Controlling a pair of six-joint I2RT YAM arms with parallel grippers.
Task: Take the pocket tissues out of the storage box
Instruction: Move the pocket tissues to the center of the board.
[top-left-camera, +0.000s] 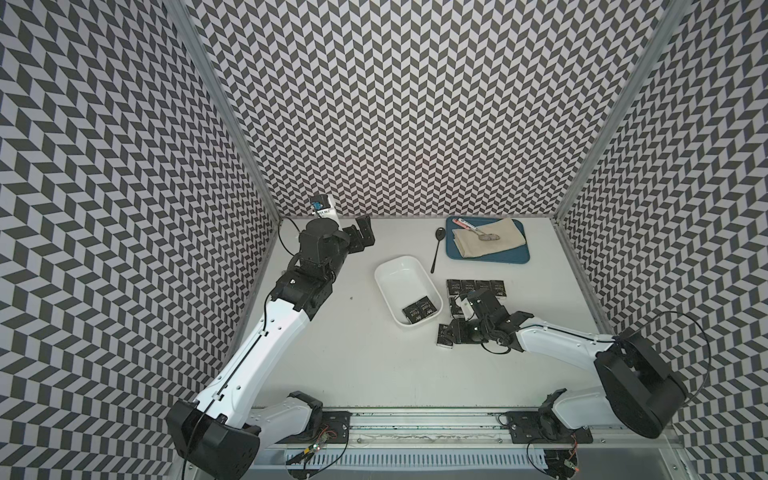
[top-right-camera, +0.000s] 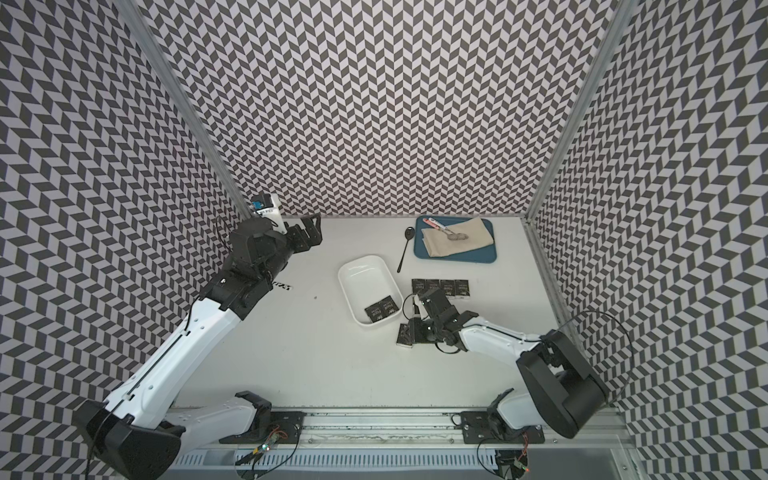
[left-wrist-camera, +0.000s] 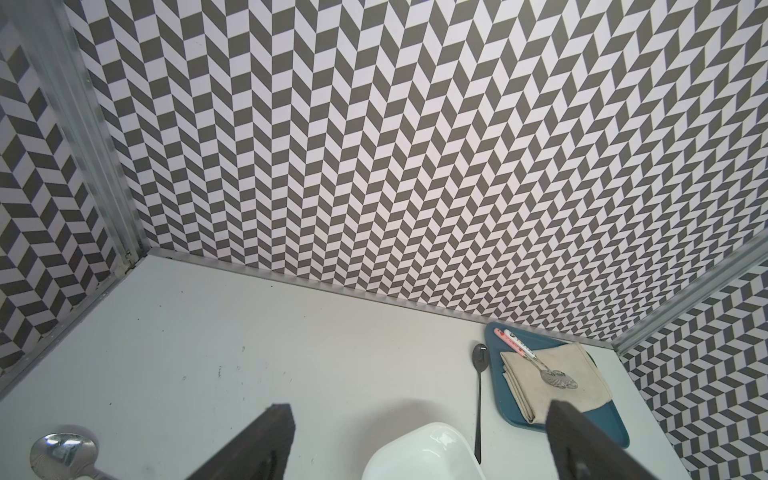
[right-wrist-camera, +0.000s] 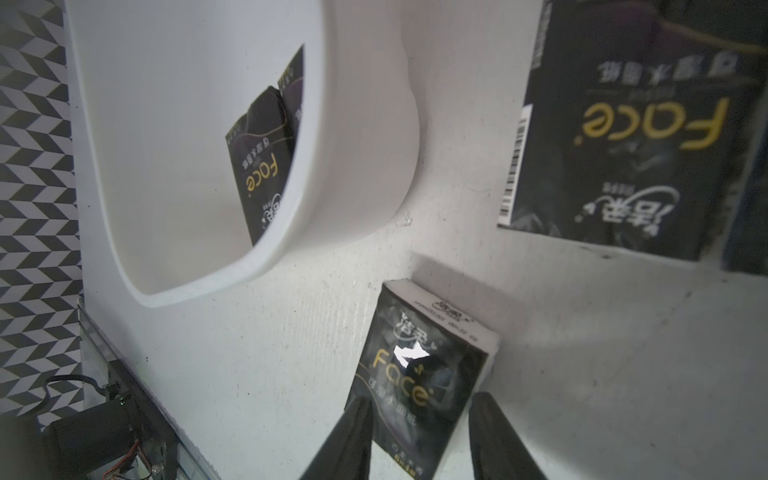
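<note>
The white storage box (top-left-camera: 380, 286) (top-right-camera: 345, 286) stands mid-table. Two black pocket tissues (top-left-camera: 419, 311) (right-wrist-camera: 262, 166) lie side by side at its near end. Several more packets (top-left-camera: 478, 287) (top-right-camera: 440, 286) lie in a row on the table to its right. My right gripper (top-left-camera: 452, 332) (right-wrist-camera: 419, 409) points down just off the box's near right corner. Its jaws are closing across the width of one packet (right-wrist-camera: 415, 365), which is at table level. Another packet (right-wrist-camera: 623, 133) lies close beside it. My left gripper (top-left-camera: 361, 235) (left-wrist-camera: 419, 409) hangs open and empty near the back left.
A blue tray (top-left-camera: 490, 258) at the back right carries a beige cloth and a slotted spoon. A black spoon (top-left-camera: 437, 247) lies between tray and box. A silver spoon (left-wrist-camera: 62, 453) lies under the left arm. Patterned walls close three sides.
</note>
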